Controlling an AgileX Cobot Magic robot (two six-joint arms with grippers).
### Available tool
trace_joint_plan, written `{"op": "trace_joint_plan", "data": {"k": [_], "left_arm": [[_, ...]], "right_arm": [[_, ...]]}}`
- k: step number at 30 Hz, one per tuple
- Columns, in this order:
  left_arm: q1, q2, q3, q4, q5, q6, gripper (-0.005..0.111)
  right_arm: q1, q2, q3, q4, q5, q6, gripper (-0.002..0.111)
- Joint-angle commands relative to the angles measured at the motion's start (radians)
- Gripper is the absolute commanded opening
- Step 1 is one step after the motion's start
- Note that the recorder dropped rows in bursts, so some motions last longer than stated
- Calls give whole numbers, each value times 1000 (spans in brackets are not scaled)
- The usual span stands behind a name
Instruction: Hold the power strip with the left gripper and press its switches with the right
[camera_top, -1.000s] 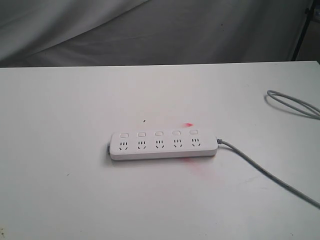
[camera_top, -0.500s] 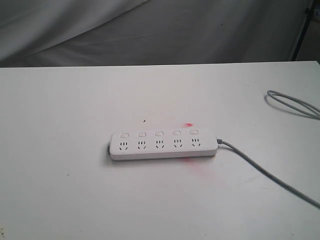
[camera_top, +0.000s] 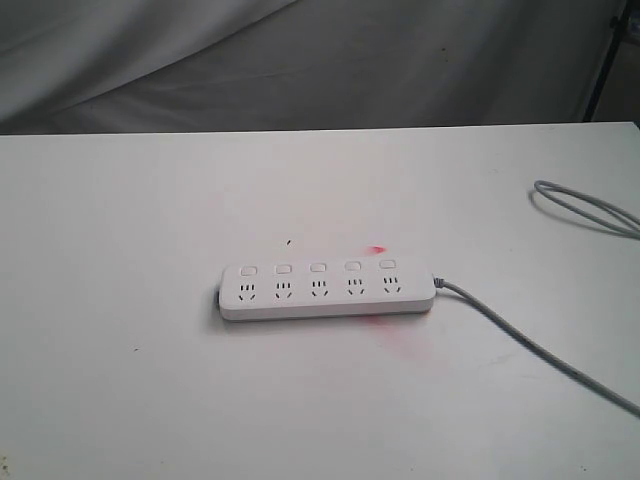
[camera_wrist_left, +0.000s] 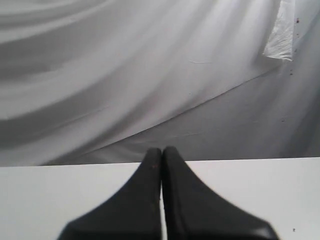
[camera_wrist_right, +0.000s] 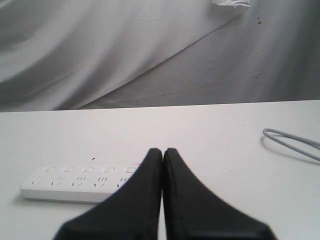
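The white power strip (camera_top: 327, 291) lies flat near the middle of the table (camera_top: 150, 200), its five switches (camera_top: 317, 267) in a row above the sockets. Its grey cord (camera_top: 530, 345) leaves the right end. Neither arm shows in the exterior view. In the left wrist view my left gripper (camera_wrist_left: 162, 150) is shut, empty, above bare table, with the strip out of sight. In the right wrist view my right gripper (camera_wrist_right: 163, 150) is shut and empty, and the power strip (camera_wrist_right: 75, 184) lies beyond it, partly hidden behind one finger.
A loop of grey cord (camera_top: 590, 208) lies at the table's right edge, also the cord loop (camera_wrist_right: 292, 142) in the right wrist view. A faint red stain (camera_top: 395, 330) marks the table by the strip. Grey cloth (camera_top: 300, 60) hangs behind the table.
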Motion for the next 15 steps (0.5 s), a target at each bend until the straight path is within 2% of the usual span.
{"op": "trace_joint_plan", "data": {"k": [1,4,8,15], "left_arm": [[3,-7,150,17,-140,-107,1],[10,-7,205,17,-140,-135,1],[60,-9,258,9,-147,-146,1],[154,-11,323,9,-313,-146,1]], "right_arm": [[1,-4,4,-4,5,1,0],[1,-4,4,-4,5,1,0],[1,-4,4,-4,5,1,0],[1,-4,4,-4,5,1,0]]}}
